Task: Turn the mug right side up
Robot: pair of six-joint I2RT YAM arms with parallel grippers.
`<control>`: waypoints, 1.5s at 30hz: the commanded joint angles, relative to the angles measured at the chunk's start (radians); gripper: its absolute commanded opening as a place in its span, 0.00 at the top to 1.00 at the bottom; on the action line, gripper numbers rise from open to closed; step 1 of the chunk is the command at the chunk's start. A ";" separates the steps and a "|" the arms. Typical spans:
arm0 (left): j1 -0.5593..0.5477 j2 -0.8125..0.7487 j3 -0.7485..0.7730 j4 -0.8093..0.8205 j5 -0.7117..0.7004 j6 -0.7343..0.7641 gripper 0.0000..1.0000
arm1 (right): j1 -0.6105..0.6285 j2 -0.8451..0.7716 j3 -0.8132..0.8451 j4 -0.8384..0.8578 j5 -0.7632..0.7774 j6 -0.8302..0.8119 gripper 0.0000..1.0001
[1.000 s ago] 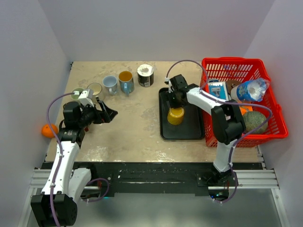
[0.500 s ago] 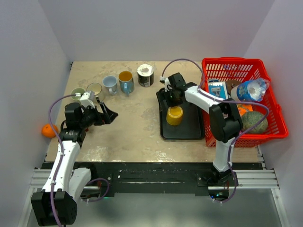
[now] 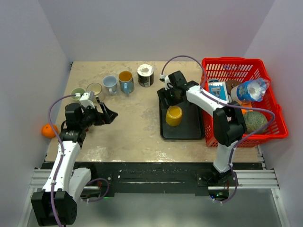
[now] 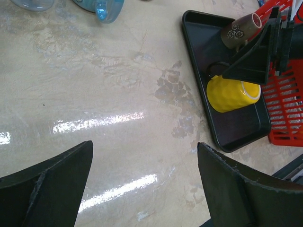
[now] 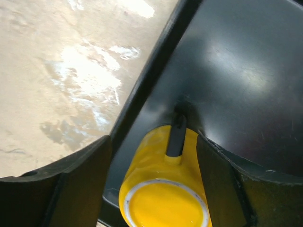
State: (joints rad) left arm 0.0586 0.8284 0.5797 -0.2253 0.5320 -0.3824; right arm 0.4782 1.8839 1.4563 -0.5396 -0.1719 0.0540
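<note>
Your worktop (image 3: 137,127) carries the black tray (image 3: 191,127). Your left gripper (image 3: 110,115) hangs well left of the tray, jaws spread and holding nothing. Your right gripper (image 3: 171,96) hovers over the tray's far-left part, jaws spread wide. The yellow mug (image 3: 173,115) stands on the tray's left half, just nearer you than those jaws and lined up between them, its flat white-ringed face up.

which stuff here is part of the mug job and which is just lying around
Job: yellow mug, black tray under it, right end effector, open above it.
Lying about: five other mugs, red basket, orange, left end effector, open.
</note>
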 commanded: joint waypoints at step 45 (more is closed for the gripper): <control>0.001 -0.061 -0.050 0.210 0.259 -0.130 0.04 | 0.073 -0.402 -0.135 0.301 -0.195 0.208 1.00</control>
State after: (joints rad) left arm 0.0586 0.8032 0.5537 -0.1635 0.6323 -0.4221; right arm 0.5495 1.5940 1.3750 -0.4480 -0.1818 0.1360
